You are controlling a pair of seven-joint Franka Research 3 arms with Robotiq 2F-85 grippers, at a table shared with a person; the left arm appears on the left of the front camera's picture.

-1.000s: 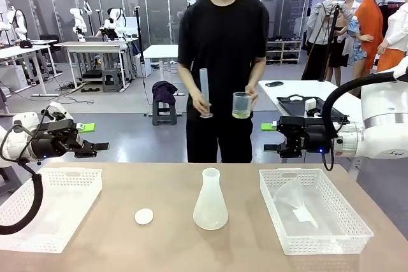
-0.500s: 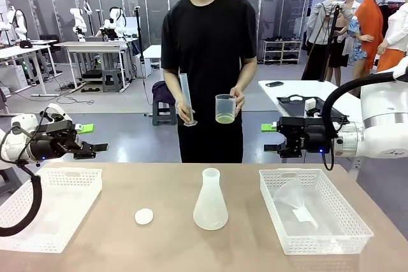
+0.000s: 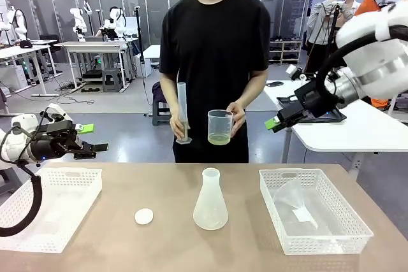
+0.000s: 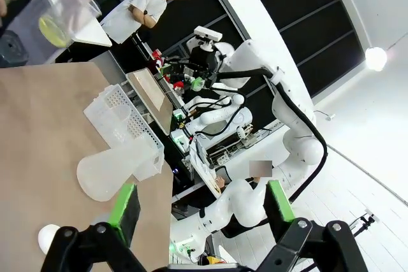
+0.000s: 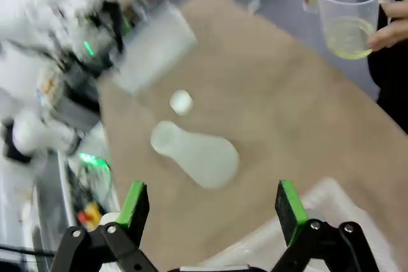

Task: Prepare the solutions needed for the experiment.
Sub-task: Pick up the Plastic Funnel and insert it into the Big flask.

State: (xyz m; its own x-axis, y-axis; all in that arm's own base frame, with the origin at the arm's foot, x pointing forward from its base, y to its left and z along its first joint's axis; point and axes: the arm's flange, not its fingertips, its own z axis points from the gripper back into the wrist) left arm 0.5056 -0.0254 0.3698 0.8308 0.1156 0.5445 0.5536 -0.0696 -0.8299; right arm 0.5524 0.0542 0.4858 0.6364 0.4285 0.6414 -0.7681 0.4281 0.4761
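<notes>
A brown table (image 3: 159, 186) spans the foreground. Behind its far edge stands a person (image 3: 213, 49) in a black shirt. The right gripper (image 3: 275, 123) hangs high above the table's right side, fingers spread and holding nothing. The left gripper (image 3: 97, 148) hovers over the left edge, also spread and holding nothing. 2 white mesh baskets sit on the table, 1 at left (image 3: 64, 173) and 1 at right (image 3: 319, 241). A frosted conical flask (image 3: 210, 205) stands upright between them. The person's right hand (image 3: 180, 132) grips a tall measuring cylinder (image 3: 182, 103). The person's left hand (image 3: 238, 113) grips a clear beaker (image 3: 220, 124) holding a shallow layer of the solutions (image 3: 219, 139), pale yellow-green, above the table's far edge. A small white disc (image 3: 144, 216) lies left of the flask.
</notes>
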